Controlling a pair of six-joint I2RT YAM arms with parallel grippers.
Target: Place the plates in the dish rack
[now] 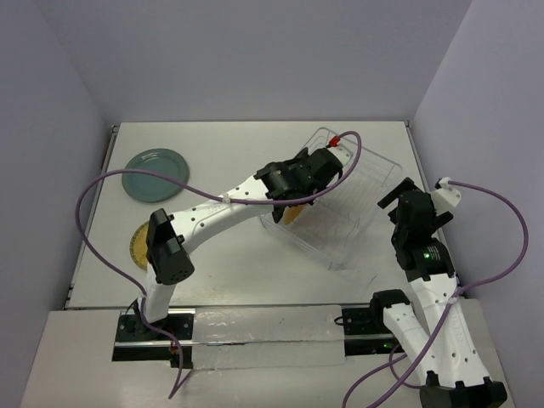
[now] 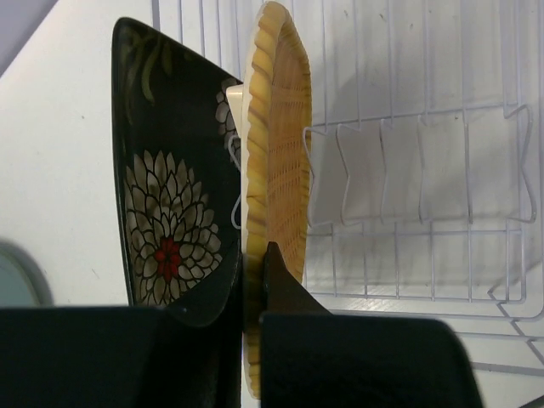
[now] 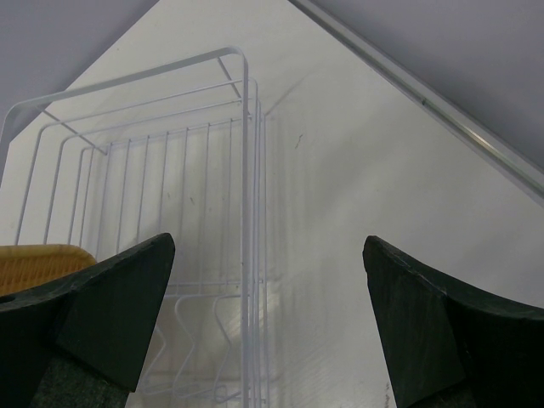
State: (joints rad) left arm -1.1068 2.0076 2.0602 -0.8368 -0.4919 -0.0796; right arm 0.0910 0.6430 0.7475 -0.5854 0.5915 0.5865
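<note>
My left gripper (image 2: 255, 255) is shut on the rim of the rounded-square tan woven plate (image 2: 276, 161), which stands on edge inside the wire dish rack (image 2: 425, 170). The black floral plate (image 2: 170, 221) stands on edge right beside it. From above, the left gripper (image 1: 296, 194) reaches into the rack (image 1: 357, 212), with the tan plate (image 1: 291, 214) showing below it. The teal-grey plate (image 1: 155, 174) lies flat at the far left. The yellow woven plate (image 1: 138, 245) lies near the left arm's base, partly hidden. My right gripper (image 1: 398, 195) is open and empty beside the rack's right wall (image 3: 246, 170).
The rack sits turned at an angle at the right half of the table. A purple cable loops over the table's left side. The table's raised right edge (image 3: 442, 119) runs close to the right gripper. A sliver of the teal plate (image 2: 13, 276) shows in the left wrist view.
</note>
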